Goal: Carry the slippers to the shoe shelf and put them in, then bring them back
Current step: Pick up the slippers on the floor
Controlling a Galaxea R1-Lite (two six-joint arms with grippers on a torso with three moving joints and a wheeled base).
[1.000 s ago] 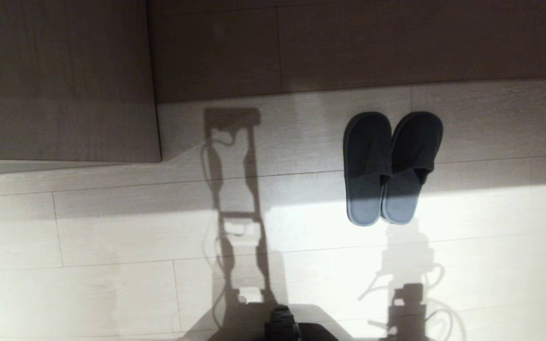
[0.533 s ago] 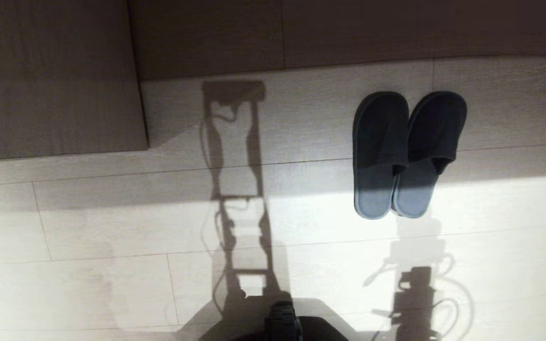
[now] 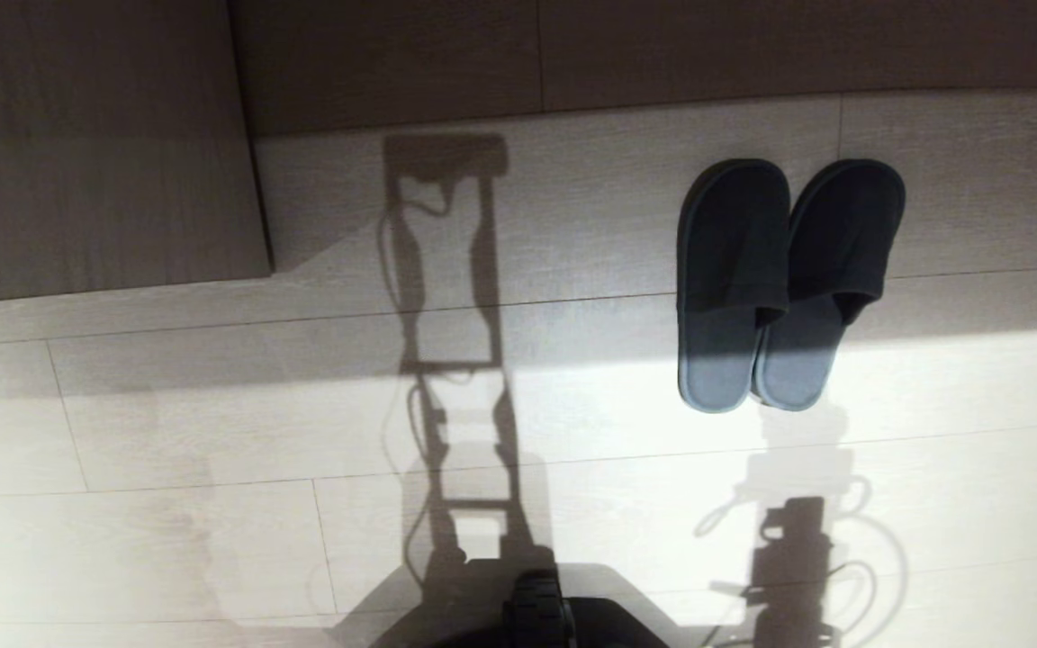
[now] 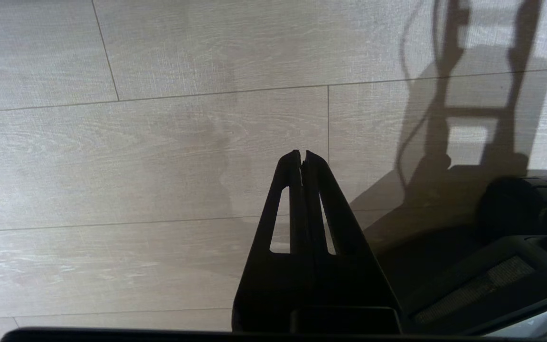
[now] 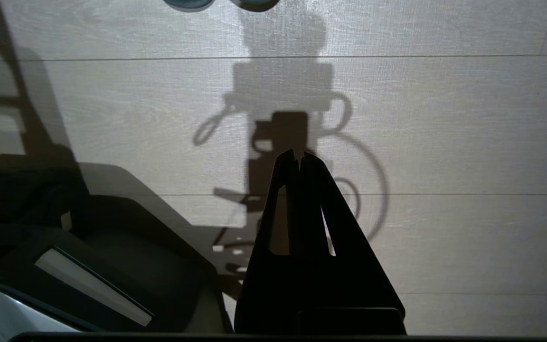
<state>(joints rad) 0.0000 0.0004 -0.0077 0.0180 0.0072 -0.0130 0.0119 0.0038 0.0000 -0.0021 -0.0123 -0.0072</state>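
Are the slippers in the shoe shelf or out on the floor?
Out. The slippers lie side by side, soles down, on the pale plank floor, before a wood-grain panel. No claw is touching them.

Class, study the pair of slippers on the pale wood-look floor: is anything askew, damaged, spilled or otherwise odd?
Only a small thing: the grey-blue fabric slippers are not quite parallel. The one on the robot's right leans in and touches its partner near the heel. No damage or spill shows on the pale plank floor. Both grippers, left gripper and right gripper, hang shut and empty.
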